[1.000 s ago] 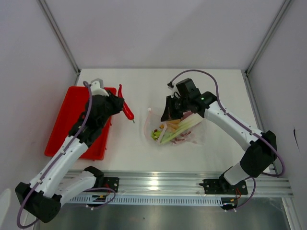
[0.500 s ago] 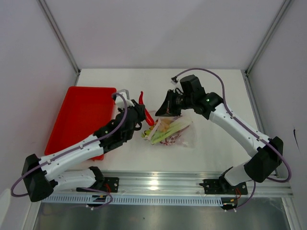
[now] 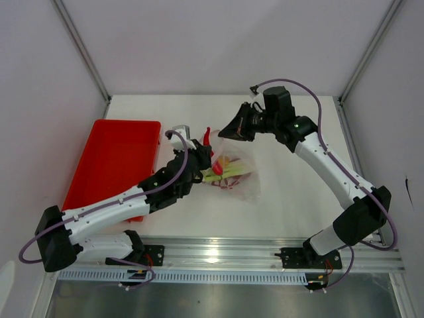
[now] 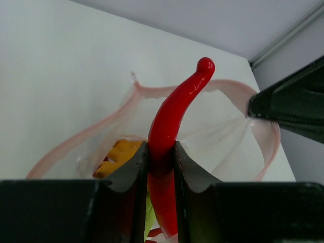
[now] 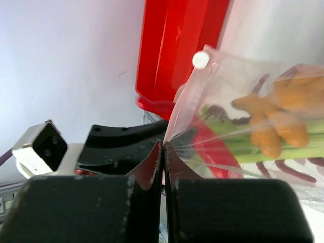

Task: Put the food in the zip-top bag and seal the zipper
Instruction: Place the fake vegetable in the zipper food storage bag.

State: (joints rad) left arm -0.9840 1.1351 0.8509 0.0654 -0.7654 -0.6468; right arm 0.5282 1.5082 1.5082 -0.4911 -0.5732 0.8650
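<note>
My left gripper (image 3: 207,158) is shut on the red chili (image 3: 209,140), gripped at mid-length (image 4: 172,116) with its stem end pointing into the open mouth of the zip-top bag (image 3: 242,180). My right gripper (image 3: 228,134) is shut on the bag's upper mouth edge (image 5: 174,119) and holds it raised. The pink zipper strip (image 4: 238,87) arcs around the chili, and its white slider tab (image 5: 200,59) sits on the lifted edge. A yellow-orange piece (image 5: 276,119) and green stalks (image 3: 228,173) lie inside the bag.
The red tray (image 3: 112,162) lies at the left of the white table, beside the left arm. The two grippers are close together at the bag mouth. White walls and metal posts enclose the back and sides.
My left arm has carried the chili from beside the tray rightward to the bag's mouth. My right gripper has lifted the bag's edge and pulled it toward the back; the bag has shifted left.
</note>
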